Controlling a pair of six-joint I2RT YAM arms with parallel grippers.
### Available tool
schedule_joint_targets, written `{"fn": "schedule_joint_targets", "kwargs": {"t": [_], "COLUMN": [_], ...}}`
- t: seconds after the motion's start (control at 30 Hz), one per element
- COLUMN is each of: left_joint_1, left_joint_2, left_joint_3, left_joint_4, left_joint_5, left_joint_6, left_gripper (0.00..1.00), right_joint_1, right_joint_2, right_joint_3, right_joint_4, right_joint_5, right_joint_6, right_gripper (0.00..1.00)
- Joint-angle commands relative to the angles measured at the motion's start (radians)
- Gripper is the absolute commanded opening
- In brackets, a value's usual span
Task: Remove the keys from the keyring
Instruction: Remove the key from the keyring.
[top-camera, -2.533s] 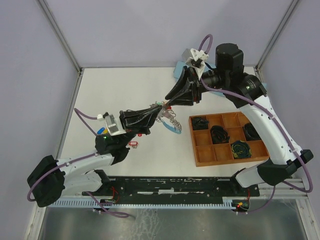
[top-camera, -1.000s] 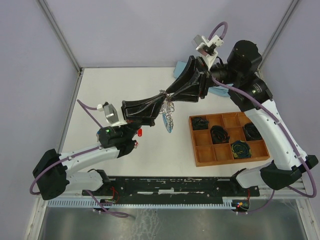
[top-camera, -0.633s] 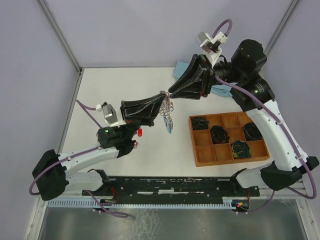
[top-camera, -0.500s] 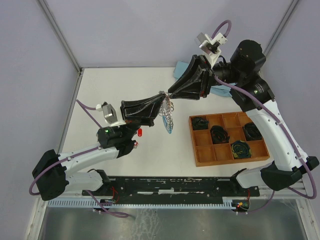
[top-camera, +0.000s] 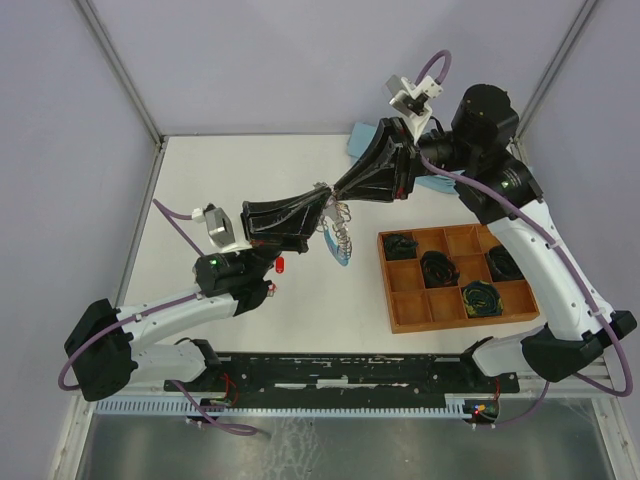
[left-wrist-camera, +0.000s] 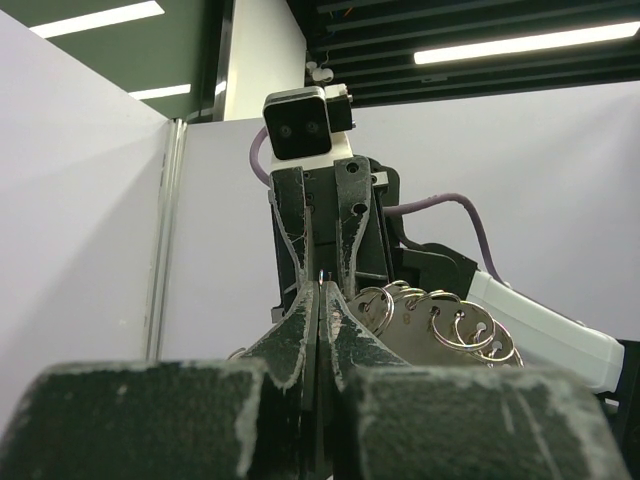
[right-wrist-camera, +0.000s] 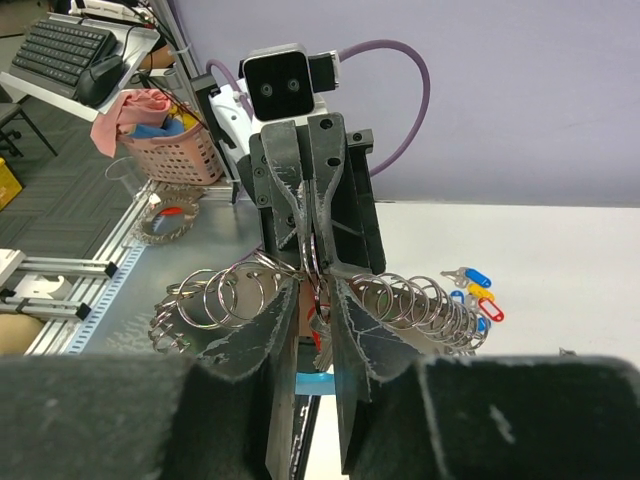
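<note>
Now the right hand (top-camera: 337, 190) has narrowed around the keyring (top-camera: 338, 232).

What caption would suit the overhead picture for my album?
Above the table, the left pincer holds a dangling keyring while the right pincer sits at its top.

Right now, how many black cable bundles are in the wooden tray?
4 black cable bundles in the wooden tray: far left, centre, right, near-right. The other compartments look bare.
</note>
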Motion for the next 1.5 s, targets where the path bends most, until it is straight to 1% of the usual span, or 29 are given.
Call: {"fn": "schedule_joint_targets", "kwargs": {"t": [0.0,0.23,0.43,0.47,0.5,0.6,0.67,0.8,0.83,0.93,1.13,1.2,1.3,1.37,1.47], "left_joint_1": [-0.007,-0.007,-0.008,-0.008,-0.008,-0.007,-0.008,-0.008,-0.009,-0.008,-0.008,-0.008,-0.007,-0.006,-0.007], "left_joint_2": [-0.008,0.010,0.019,0.020,0.021,0.024,0.022,0.016,0.015,0.008,-0.027,-0.049,-0.106,-0.163,-0.291], "left_joint_3": [0.036,0.035,0.037,0.036,0.038,0.035,0.028,0.005,-0.001,-0.019,-0.081,-0.121,-0.191,-0.231,-0.257], "left_joint_4": [0.194,0.194,0.194,0.194,0.194,0.194,0.195,0.194,0.194,0.195,0.194,0.194,0.180,0.110,-0.112], "left_joint_5": [-0.026,-0.034,-0.035,-0.036,-0.036,-0.039,-0.044,-0.067,-0.073,-0.085,-0.104,-0.115,-0.133,-0.133,-0.132], "left_joint_6": [-0.034,-0.039,-0.045,-0.046,-0.047,-0.047,-0.047,-0.046,-0.047,-0.047,-0.024,-0.006,0.036,0.073,0.129], "left_gripper": [0.03,0.03,0.03,0.03,0.03,0.03,0.03,0.03,0.04,0.16,0.32,0.38,0.45,0.49,0.55], "right_joint_1": [0.012,0.021,0.025,0.025,0.024,0.024,0.024,0.024,0.023,0.021,0.015,0.014,0.013,0.014,0.014], "right_joint_2": [-0.026,-0.022,-0.024,-0.024,-0.024,-0.028,-0.031,-0.036,-0.038,-0.036,-0.038,-0.036,-0.033,-0.020,0.020], "right_joint_3": [0.024,0.053,0.062,0.064,0.067,0.068,0.077,0.090,0.091,0.094,0.099,0.106,0.120,0.144,0.216], "right_joint_4": [-0.030,-0.091,-0.098,-0.100,-0.100,-0.104,-0.130,-0.184,-0.193,-0.226,-0.289,-0.345,-0.473,-0.589,-0.819], "right_joint_5": [0.006,0.016,0.013,0.012,0.008,0.004,0.008,0.029,0.034,0.048,0.065,0.073,0.105,0.127,0.195], "right_joint_6": [-0.067,-0.127,-0.133,-0.134,-0.136,-0.142,-0.168,-0.213,-0.220,-0.247,-0.306,-0.351,-0.468,-0.565,-0.748], "right_gripper": [0.26,0.21,0.20,0.17,0.10,0.02,0.00,0.00,0.01,0.00,0.01,0.00,0.00,0.00,0.01]}}
